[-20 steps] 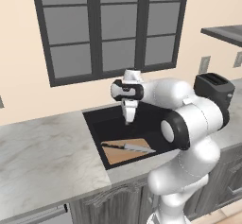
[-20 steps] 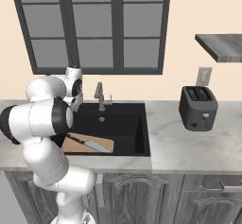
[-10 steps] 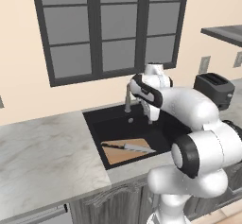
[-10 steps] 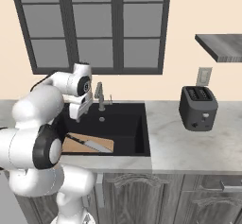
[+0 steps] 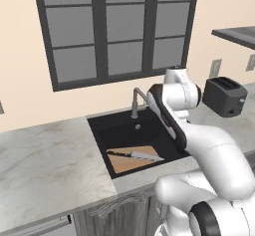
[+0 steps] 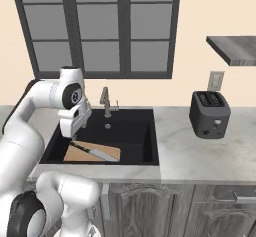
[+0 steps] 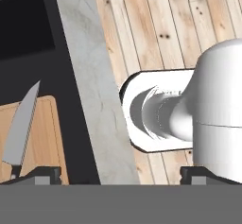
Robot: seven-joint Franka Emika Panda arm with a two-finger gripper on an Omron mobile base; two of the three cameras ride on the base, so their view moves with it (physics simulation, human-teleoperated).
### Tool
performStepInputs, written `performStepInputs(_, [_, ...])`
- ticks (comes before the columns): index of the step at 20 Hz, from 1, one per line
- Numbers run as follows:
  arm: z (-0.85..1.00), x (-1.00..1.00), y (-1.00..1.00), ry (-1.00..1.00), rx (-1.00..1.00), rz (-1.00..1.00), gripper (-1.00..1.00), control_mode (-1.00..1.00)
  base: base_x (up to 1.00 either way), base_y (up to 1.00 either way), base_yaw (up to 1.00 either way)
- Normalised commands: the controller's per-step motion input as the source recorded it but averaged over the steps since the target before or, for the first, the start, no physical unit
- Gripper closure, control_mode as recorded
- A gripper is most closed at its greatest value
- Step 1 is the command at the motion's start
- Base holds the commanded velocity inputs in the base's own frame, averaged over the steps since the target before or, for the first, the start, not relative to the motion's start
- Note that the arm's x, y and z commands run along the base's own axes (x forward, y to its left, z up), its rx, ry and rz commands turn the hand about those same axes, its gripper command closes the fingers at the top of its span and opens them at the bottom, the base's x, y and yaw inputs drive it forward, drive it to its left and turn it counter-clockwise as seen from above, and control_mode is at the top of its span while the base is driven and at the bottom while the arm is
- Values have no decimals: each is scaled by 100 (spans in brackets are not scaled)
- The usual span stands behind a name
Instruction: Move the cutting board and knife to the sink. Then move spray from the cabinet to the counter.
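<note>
1. I see the cutting board [image 5: 130, 159] lying flat on the floor of the sink [image 5: 124, 130], against the basin's front wall, toward the end away from the toaster.
2. The knife [image 5: 133, 155] lies across the cutting board, its black handle pointing away from the toaster and its grey blade running toward the sink's middle.
3. In my right base view the same pair reads clearly: cutting board [image 6: 92, 152] in the sink's near corner, knife [image 6: 92, 151] laid on it at a slant.
4. In my hand view the knife's blade [image 7: 21, 124] rests on the board [image 7: 40, 142], next to the sink's dark front wall.
5. My pincer [image 7: 120, 173] stands wide open with nothing between its two dark tips; the tips straddle the sink's front wall and the desk edge [image 7: 90, 90].
6. In the right base view the hand [image 6: 74, 121] hangs over the sink, just above the cutting board's end, touching neither board nor knife.
7. The faucet [image 6: 106, 102] rises at the back rim of the sink, beneath the dark-framed window [image 6: 97, 26].
8. A black toaster [image 6: 209, 114] sits on the marble desk [image 6: 200, 151] well to one side of the sink, below a wall outlet [image 6: 216, 81].
9. A dark grey wood-grain shelf [image 6: 235, 49] juts from the wall above the toaster.
10. The wooden floor [image 7: 156, 24] shows beyond the desk edge in my hand view.
</note>
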Motion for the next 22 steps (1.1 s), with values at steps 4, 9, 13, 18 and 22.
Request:
performStepInputs(4, [42,-79,-21,0,-1,0,-100,-100,0,0,0])
performStepInputs(9, [0,-4,-20,3,0,0,-100,-100,0,0,0])
performStepInputs(13, [0,0,0,0,0,0,-100,-100,0,0,0])
performStepInputs(18, [0,0,0,-3,-1,3,-100,-100,0,0,0])
performStepInputs(22, [0,0,0,0,0,0,-100,100,-18,-36,-16])
